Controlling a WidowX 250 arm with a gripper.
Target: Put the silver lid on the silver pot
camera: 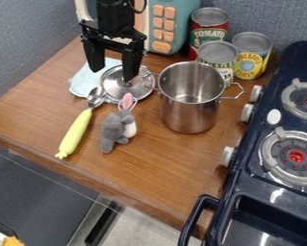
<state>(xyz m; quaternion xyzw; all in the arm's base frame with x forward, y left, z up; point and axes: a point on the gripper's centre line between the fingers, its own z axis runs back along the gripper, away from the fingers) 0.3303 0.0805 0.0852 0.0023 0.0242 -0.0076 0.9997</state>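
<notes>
Hand: the black hand (114,76) hung over the back left part of the bench (152,168), its fingers spread well apart and pointing down — open, with nothing held between them.
Silver lid: it lay just below the hand, the finger on the pot's side reaching down in front of its middle; it was off the pot, with its domed metal top (140,90) facing up.
Silver pot: it stood upright and uncovered to the right of the hand, just beside the lid, its steel wall (187,114) toward the camera and a wire handle on either side.
Blue cloth: the pale cloth (80,84) was spread below and to the left of the hand, partly under the lid.
Spoon: its metal bowl (96,96) was near the hand, on the camera side, and its yellow-green handle (75,133) slanted away toward the front edge.
Plush toy: the grey toy (114,126), with a pink ear, sat nearer the camera than the hand, between spoon and pot.
Cans: three — a red one (195,25), a yellow one (250,61) and a green one (213,59) — stood right of the hand, behind the pot.
Toy microwave: the blue-green box (178,10) was behind the hand.
Stove: the dark blue stove (253,185) was well to its right, past the pot.
</notes>
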